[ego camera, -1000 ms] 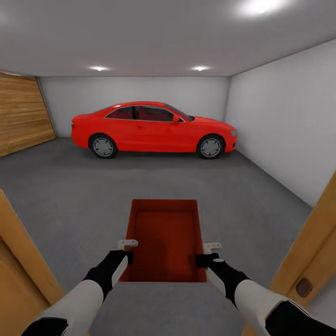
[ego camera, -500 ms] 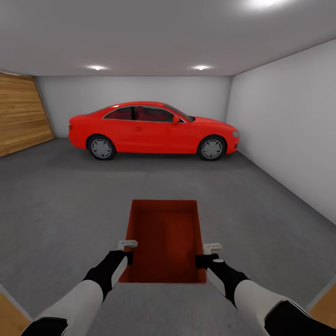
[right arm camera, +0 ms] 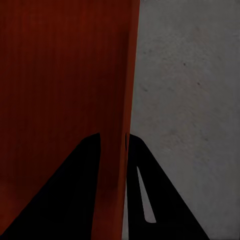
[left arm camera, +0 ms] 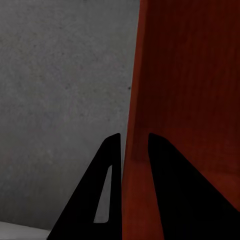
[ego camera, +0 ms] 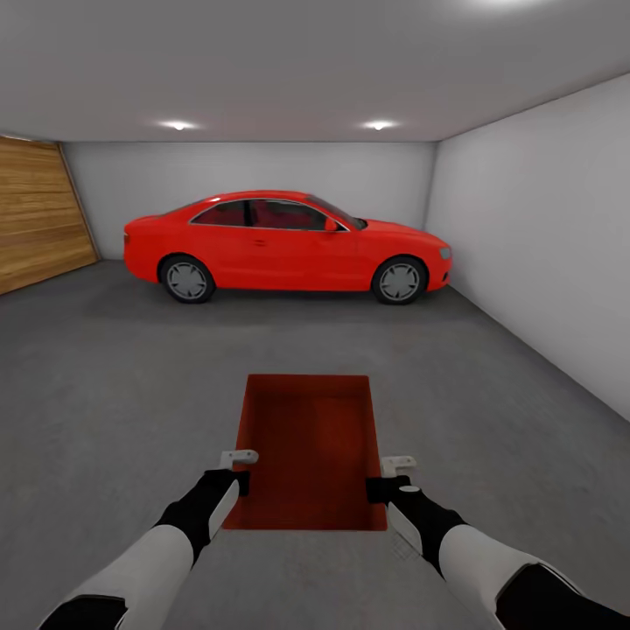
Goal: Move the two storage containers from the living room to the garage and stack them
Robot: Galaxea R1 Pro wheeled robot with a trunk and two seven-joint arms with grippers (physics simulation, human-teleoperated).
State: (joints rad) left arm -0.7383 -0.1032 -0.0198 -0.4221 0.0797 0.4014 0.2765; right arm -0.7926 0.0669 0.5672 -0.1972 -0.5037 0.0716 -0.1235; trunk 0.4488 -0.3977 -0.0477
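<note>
We hold one container (ego camera: pixel 306 451) between our arms, above the grey floor (ego camera: pixel 105 385). Our left gripper (ego camera: pixel 238 470) pinches its left wall, one finger (left arm camera: pixel 107 195) outside and one inside; our right gripper (ego camera: pixel 391 475) pinches the right wall the same way, the wall caught between its fingers (right arm camera: pixel 145 195). Well beyond the fingertips a red car (ego camera: pixel 284 245) stands broadside before the back wall (ego camera: pixel 254 171). A wood-plank door (ego camera: pixel 39 214) lies far off to the left and a pale side wall (ego camera: pixel 534 236) to the right.

i'm seeing an orange-red container (ego camera: pixel 306 451), a bright red car (ego camera: pixel 284 243), dark grey floor (ego camera: pixel 114 376), striped wood-plank door (ego camera: pixel 39 214).
</note>
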